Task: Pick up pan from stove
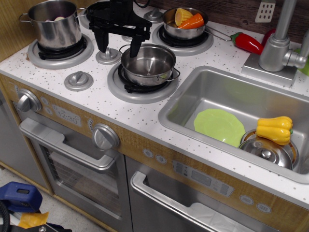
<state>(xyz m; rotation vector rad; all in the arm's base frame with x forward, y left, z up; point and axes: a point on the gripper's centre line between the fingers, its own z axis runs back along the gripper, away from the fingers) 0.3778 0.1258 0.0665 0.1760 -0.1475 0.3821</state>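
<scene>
The pan (147,64) is a shallow shiny steel pan with thin wire side handles. It sits empty on the front right burner (140,87) of the stove (96,104), which has a white speckled top. My black gripper (118,50) hangs just behind and left of the pan with its jaws open. Its right finger (134,48) is at the pan's rear left rim; I cannot tell whether it touches. Its left finger (101,42) is over the stove top beside a silver knob. It holds nothing.
A tall steel stockpot (55,24) stands on the front left burner. A small saucepan (186,21) with toy vegetables sits back right. A red pepper (248,43) lies by the faucet (281,43). The sink (193,92) holds a green plate (219,126), a yellow pepper (274,129) and a lid (268,153).
</scene>
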